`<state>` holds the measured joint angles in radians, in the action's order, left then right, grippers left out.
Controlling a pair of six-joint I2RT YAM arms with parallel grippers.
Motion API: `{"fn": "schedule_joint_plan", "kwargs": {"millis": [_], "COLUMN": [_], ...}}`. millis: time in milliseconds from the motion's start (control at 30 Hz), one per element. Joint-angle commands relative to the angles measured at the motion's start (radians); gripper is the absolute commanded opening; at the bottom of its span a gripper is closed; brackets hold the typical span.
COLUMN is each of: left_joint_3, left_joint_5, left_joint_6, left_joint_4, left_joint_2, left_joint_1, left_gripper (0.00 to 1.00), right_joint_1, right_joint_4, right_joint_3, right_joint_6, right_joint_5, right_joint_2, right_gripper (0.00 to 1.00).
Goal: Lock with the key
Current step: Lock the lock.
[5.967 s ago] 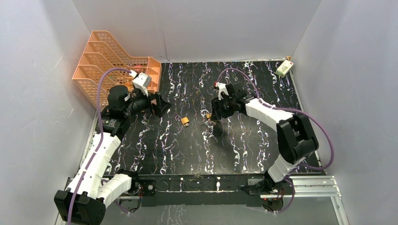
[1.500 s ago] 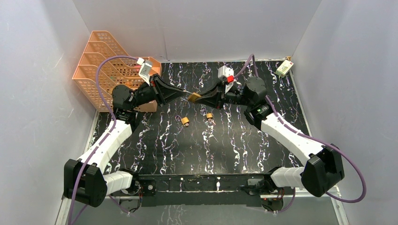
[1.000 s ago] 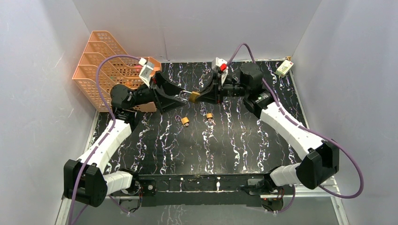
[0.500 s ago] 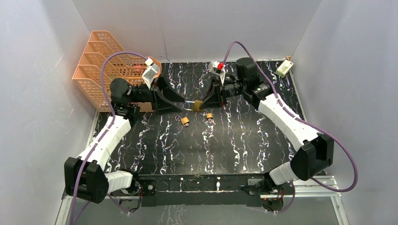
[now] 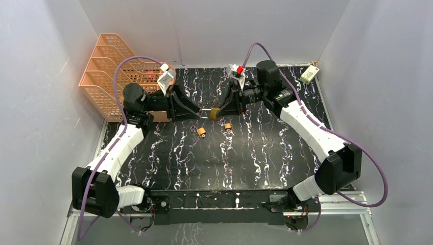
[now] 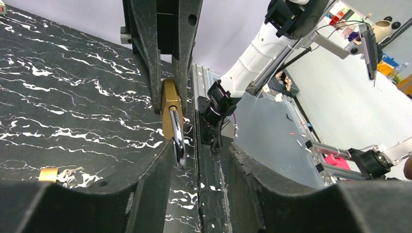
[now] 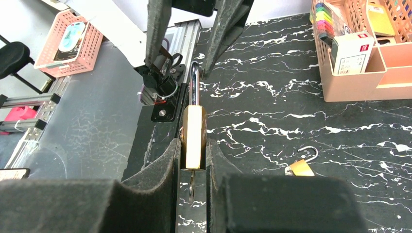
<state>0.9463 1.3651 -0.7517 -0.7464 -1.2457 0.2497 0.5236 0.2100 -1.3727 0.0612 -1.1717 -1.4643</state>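
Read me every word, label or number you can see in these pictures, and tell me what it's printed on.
No text reads clearly.
White box with red label in the orange organizer: print too small to read.
Green-and-white box at the far right corner: blurred.
Brass padlock: no marking visible.

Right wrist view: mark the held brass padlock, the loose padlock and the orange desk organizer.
held brass padlock (image 7: 194,132), right wrist view, on its brass body.
loose padlock (image 7: 302,168), right wrist view, on its brass body.
orange desk organizer (image 7: 369,85), right wrist view, on its front wall.
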Motion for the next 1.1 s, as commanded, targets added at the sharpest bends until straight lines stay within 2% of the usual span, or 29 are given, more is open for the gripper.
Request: {"fn": "schedule_joint_plan", "kwargs": {"millis": [0,267,400,467,567,600,1067], "left_joint_3": [0.005,0.0,-0.001,-0.002,-0.007,-0.009,-0.023], "left_joint_5": [0.014,0.011,0.007,0.005,-0.002,-0.007,-0.056], "left_joint_6": [0.0,0.002,0.003,0.003,0.001,0.0,-0.005], "left_joint_4": [-0.007,-0.007,-0.007,-0.007,-0.007,-0.007,-0.025], "left_joint_2": [-0.004,-0.006,-0.008,-0.006,-0.008,-0.01,-0.043], "left_joint_1": [-0.004,-0.004,-0.004,-0.004,-0.004,-0.004,0.049], "left_gripper": [0.4,0.32,0.24,0.2,0.02,0.0,0.0], "right_joint_1": [-0.002,-0.002,-0.003,-0.002,-0.001,-0.001,0.028], "right_joint_4": [-0.101,-0.123,-0.123,-0.121,-0.121,-0.121,-0.234], "right_joint_3": [-0.055,-0.063,-0.068,-0.07,-0.071,-0.074,-0.069], "right_joint_6": [-0.029,-0.043,-0.045,-0.046,-0.048,-0.049,-0.132], "right_joint_5": [-0.043,-0.034,-0.037,-0.037,-0.035,-0.036,-0.077], "right_joint_2": [0.007,-0.002,-0.01,-0.013,-0.015,-0.016,-0.044], "right_gripper": [0.0,0.0,0.0,0.0,0.0,0.0,0.0]}}
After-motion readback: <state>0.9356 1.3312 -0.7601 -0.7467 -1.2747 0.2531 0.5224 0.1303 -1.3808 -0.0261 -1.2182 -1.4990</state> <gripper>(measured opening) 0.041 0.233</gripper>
